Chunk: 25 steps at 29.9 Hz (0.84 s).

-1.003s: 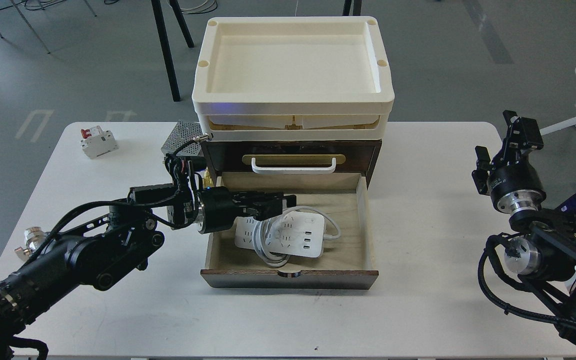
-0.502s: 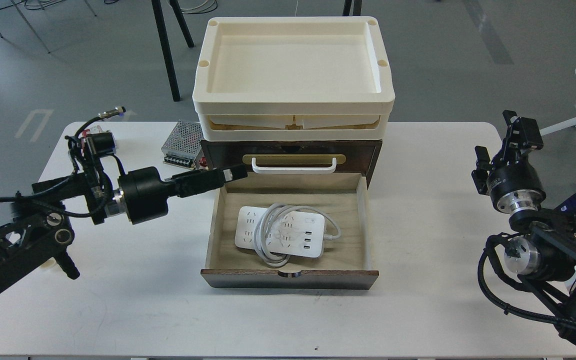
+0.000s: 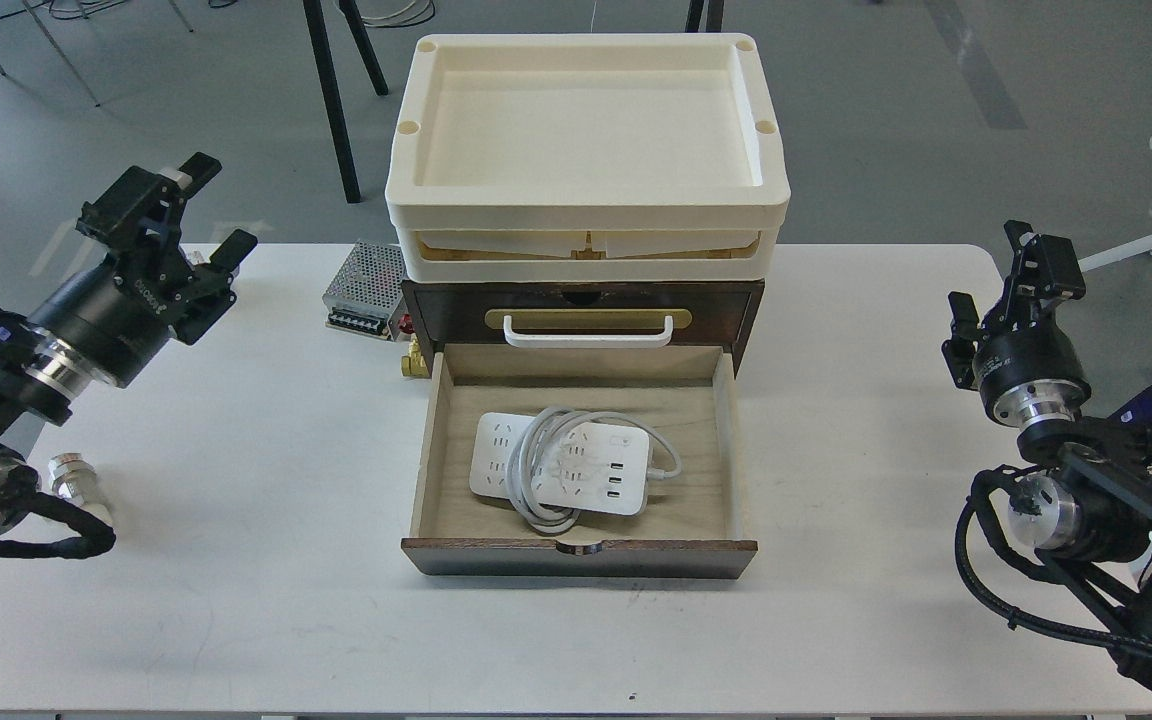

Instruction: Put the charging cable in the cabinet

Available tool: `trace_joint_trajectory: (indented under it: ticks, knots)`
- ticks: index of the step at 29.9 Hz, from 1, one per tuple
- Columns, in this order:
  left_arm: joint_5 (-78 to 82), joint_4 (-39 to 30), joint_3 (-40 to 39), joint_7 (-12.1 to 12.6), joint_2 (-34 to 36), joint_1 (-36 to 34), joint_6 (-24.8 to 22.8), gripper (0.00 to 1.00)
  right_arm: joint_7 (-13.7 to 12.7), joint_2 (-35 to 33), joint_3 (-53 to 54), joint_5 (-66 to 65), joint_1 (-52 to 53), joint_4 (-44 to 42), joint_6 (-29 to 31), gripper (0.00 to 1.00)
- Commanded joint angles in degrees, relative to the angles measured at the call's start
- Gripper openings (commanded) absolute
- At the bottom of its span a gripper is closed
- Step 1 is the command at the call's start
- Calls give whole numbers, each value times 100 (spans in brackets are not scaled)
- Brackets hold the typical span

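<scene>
The charging cable (image 3: 563, 477), a flat white power strip with its cord coiled around it, lies inside the pulled-out drawer (image 3: 726, 480) of the dark brown cabinet (image 3: 436, 305). Nothing touches it. My left gripper (image 3: 208, 212) is open and empty, raised over the table's far left, well clear of the drawer. My right gripper (image 3: 1004, 282) is open and empty at the far right of the table, roughly level.
A cream plastic tray (image 3: 586, 205) sits on top of the cabinet. A perforated metal power supply box (image 3: 364, 290) stands left of the cabinet, with a small brass part (image 3: 416, 362) by the drawer's left corner. A metal fitting (image 3: 71, 475) lies at the table's left edge.
My left gripper has let go of the charging cable, pulled out of the drawer and swung back to the far left. The cable stays in the drawer. The right arm has not moved.
</scene>
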Motion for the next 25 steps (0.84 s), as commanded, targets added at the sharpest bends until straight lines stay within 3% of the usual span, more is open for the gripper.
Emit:
trace_joint_trajectory:
  ticks: [1, 6, 9, 25]
  knots:
    - [-813, 907, -24, -1, -285, 18, -34, 94, 0, 7, -16, 2, 15, 38, 8, 99]
    - [-1096, 2103, -173, -1, -1067, -79, -200, 94, 0, 7, -16, 2, 24, 73, 8, 99]
    - [-1105, 2429, -375, -1, -1323, -78, -403, 94, 0, -2, -8, 2, 24, 134, 8, 99]
    - [-1043, 2605, -455, -1, -1438, -316, -474, 94, 0, -2, -16, 2, 15, 170, 8, 99]
